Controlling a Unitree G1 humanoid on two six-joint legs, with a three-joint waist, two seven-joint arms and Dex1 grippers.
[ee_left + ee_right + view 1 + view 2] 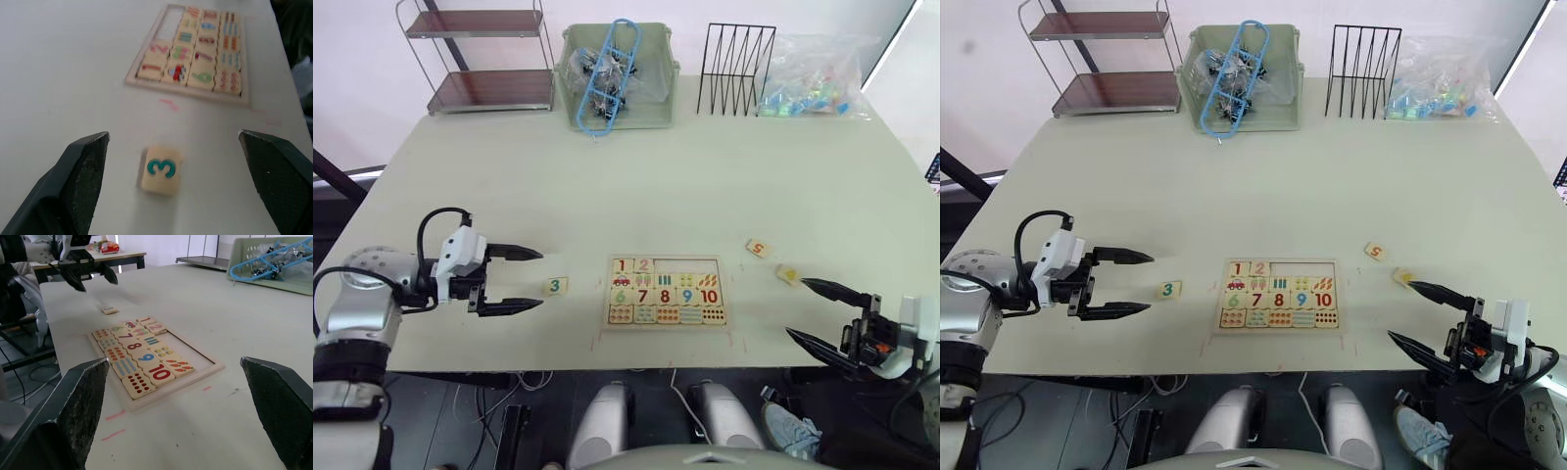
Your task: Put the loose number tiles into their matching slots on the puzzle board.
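Pale wooden 3 tile (555, 286) lies centre-left beside the board (666, 291), left gripper (515, 279) spread wide before it, likely lining up a grasp; right gripper (825, 313) likewise open, lower right.

Tiles 1 (623, 265) and 2 (644, 264) seated in slots, tile 3 (554, 286) left of board, tile 5 (757, 249) right

Pale table (724, 186) carries a wooden puzzle board (667, 291) near the front edge, loose tiles 3 (554, 286), 5 (757, 249) and a yellow-marked one (788, 274) (digit unreadable), plus a two-tier shelf (487, 59), green bin (617, 76), wire rack (735, 69), plastic bag (816, 76) along the back.
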